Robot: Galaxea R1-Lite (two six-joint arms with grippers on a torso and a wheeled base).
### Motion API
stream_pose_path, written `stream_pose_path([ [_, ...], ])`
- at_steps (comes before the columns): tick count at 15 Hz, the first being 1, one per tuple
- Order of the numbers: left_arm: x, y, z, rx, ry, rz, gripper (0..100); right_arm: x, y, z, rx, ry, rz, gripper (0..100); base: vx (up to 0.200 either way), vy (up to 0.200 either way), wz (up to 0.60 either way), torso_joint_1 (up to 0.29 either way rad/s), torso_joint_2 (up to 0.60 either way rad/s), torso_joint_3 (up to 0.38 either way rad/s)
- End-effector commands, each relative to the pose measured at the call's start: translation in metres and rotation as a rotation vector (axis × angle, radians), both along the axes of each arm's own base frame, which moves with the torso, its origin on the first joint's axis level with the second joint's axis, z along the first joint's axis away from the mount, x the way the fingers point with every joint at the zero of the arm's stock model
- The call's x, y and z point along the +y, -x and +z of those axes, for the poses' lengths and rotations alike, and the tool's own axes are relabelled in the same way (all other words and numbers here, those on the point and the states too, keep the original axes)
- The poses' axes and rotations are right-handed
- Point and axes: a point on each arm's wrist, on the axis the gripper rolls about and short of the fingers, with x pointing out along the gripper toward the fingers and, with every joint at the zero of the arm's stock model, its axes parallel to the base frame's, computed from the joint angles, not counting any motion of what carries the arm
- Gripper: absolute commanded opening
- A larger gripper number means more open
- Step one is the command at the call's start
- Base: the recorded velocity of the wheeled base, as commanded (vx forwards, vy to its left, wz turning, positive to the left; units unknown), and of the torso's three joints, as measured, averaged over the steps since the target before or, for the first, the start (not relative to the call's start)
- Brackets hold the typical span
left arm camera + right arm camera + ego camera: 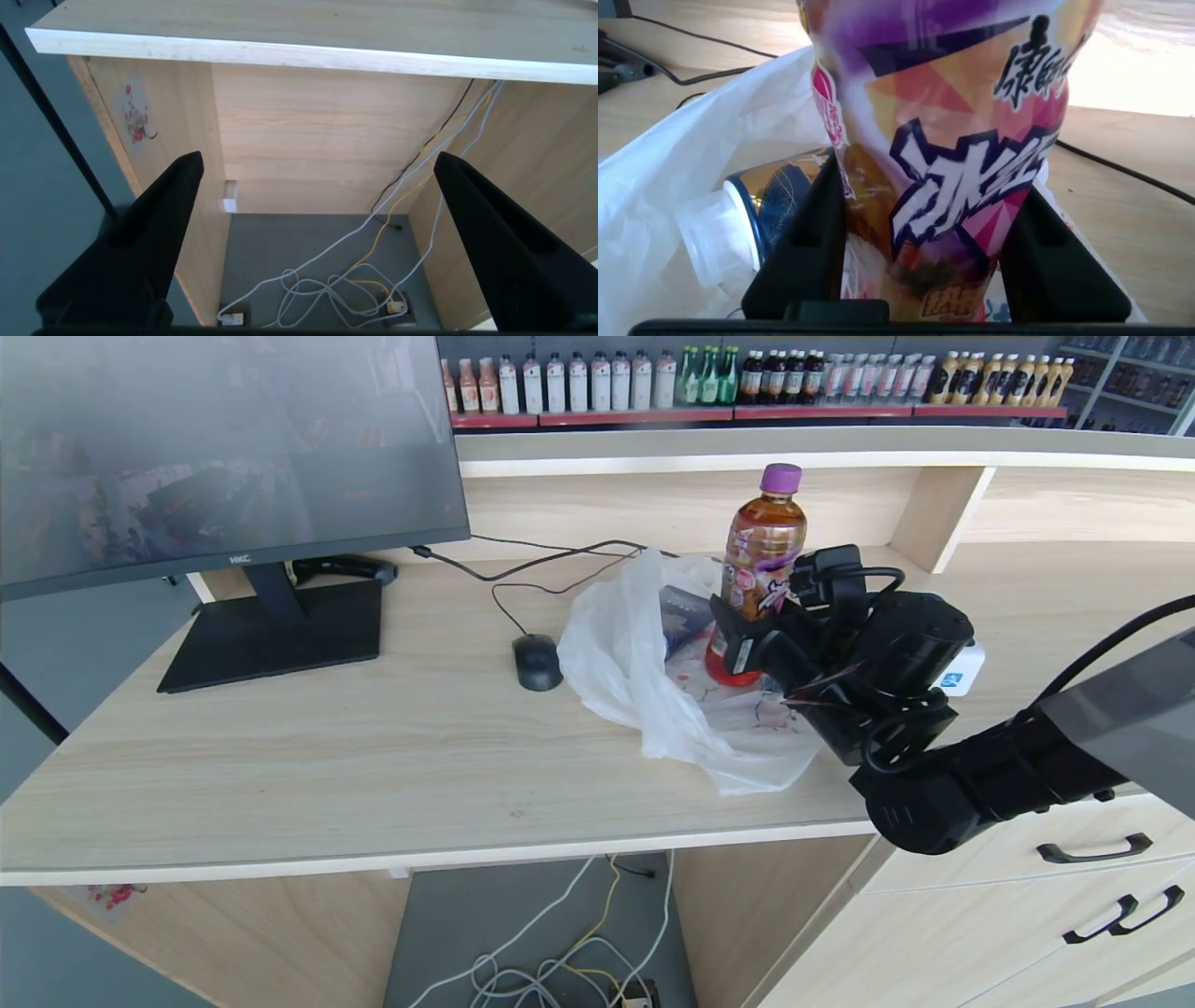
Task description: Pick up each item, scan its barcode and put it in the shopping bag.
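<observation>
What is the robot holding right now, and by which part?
The right pincer is shut on the bottle, gripping its lower labelled body; the bottle is upright at the shopping bag. The left pincer is open and holds nothing.

We lose much of the bottle's (761,551) lower part behind the right gripper (747,649) in the head view, and the right wrist view chops off its cap and base. The blue item (780,210) is half buried in the shopping bag (635,681), so we can't tell what it is.

bottle (761,555) upright at mouth of shopping bag (644,691), shopping bag on counter (327,756), mouse (538,662) to its left, monitor (224,448) far left
</observation>
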Motion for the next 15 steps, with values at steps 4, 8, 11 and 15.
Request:
stream_pose_path([
  [4, 0.0, 0.0, 0.0, 0.0, 0.0, 0.0, 100, 0.001, -0.002, -0.006, 0.016, 0.008, 0.001, 0, 0.0, 0.0, 0.0, 0.0, 0.0, 0.0],
  [8, 0.0, 0.0, 0.0, 0.0, 0.0, 0.001, 100, 0.001, -0.002, -0.006, 0.01, 0.004, 0.001, 0, 0.0, 0.0, 0.0, 0.0, 0.0, 0.0],
  [11, 0.0, 0.0, 0.0, 0.0, 0.0, 0.0, 100, 0.0, 0.0, -0.002, 0.001, 0.0, 0.001, 100, 0.0, 0.0, 0.0, 0.0, 0.0, 0.0],
  [15, 0.0, 0.0, 0.0, 0.0, 0.0, 0.0, 100, -0.008, 0.017, 0.017, -0.028, -0.014, 0.001, 100, 0.0, 0.0, 0.0, 0.0, 0.0, 0.0],
])
